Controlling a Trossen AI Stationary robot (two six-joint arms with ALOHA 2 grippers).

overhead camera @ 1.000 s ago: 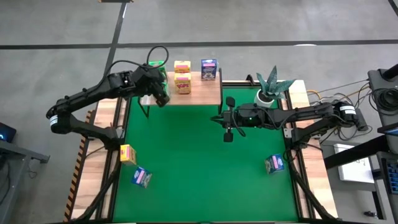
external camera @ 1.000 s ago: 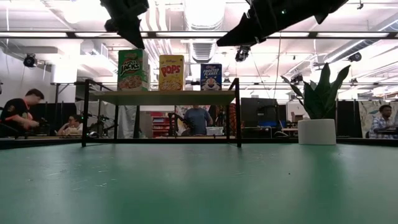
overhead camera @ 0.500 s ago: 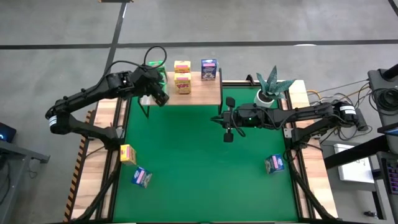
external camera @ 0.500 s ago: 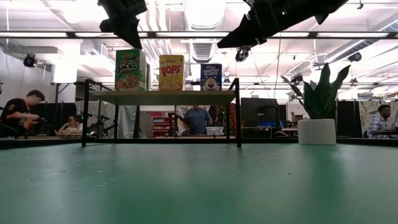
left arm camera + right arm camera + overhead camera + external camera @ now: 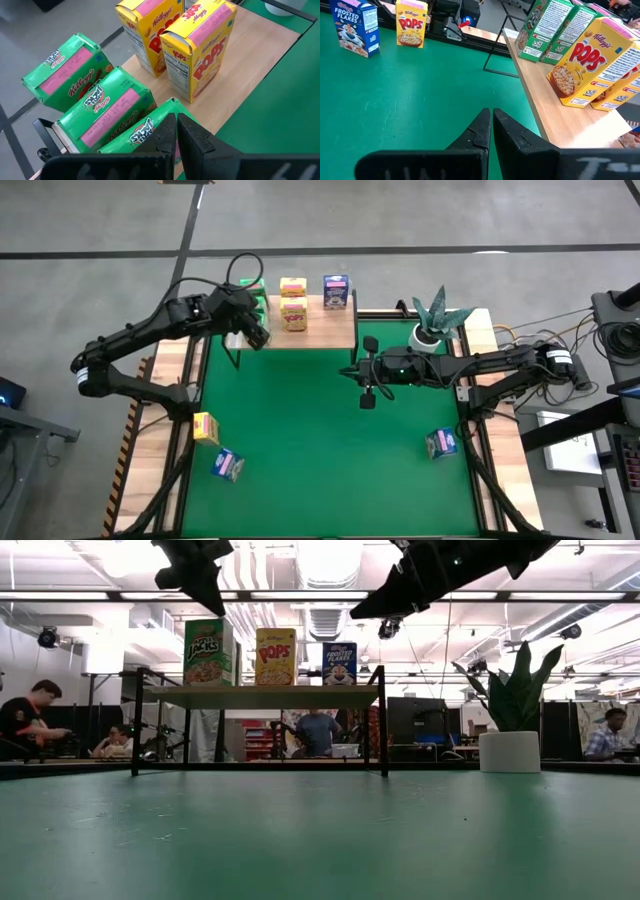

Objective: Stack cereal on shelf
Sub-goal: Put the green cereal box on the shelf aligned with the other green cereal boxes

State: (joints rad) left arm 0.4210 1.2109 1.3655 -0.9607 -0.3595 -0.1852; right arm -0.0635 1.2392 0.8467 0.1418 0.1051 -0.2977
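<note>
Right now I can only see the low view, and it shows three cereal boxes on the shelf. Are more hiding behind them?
Observer: Yes. The left wrist view shows three green boxes side by side and two yellow boxes one behind the other.
Operator: Are any boxes not on the shelf yet?
Observer: Three. The high view shows a yellow box and a blue box at one side of the mat, and another blue box at the other side.
Operator: What is the right end effector doing?
Observer: The right wrist view shows the right end effector shut and holding nothing, above the mat beside the shelf.
</note>
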